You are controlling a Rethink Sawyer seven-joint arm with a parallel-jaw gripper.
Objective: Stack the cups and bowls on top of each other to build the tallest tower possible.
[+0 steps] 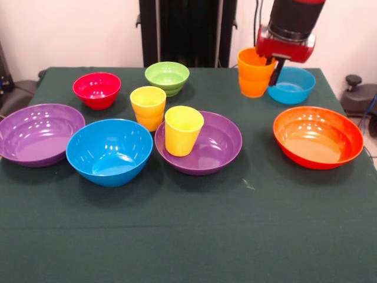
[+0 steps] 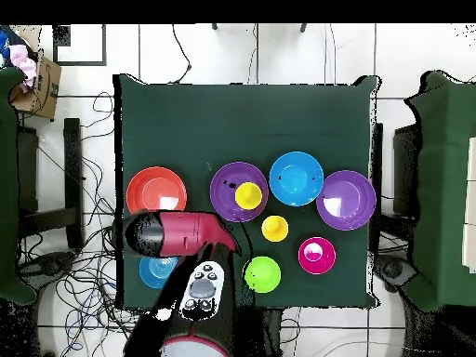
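Your inventory, operator, on the green-clothed table [image 1: 188, 236]:

- Arm: your red and black arm [image 1: 288, 26] comes down at the right rear of the front view, wrist roughly vertical. In the overhead view it lies across the small blue bowl's spot, hiding part of it.
- Pincer [image 1: 274, 69]: clamped on the rim of the glossy orange plastic cup [image 1: 254, 73], one dark finger visible against the cup's right side. The cup is upright; you cannot tell whether it rests on the table or hangs just above it.
- Small blue plastic bowl [image 1: 293, 85]: just behind and right of that cup.
- Large orange bowl [image 1: 318, 137]: right side, alone.
- Large purple bowl [image 1: 203, 144], centre: holds a yellow plastic cup [image 1: 183, 130], upright on its left inner side.
- Second yellow cup [image 1: 148, 107]: on the table just behind and left of it.
- Large blue bowl [image 1: 109, 151] and second large purple bowl [image 1: 38, 134]: left, side by side.
- Small red bowl [image 1: 96, 89] and small light green bowl [image 1: 167, 77]: rear.
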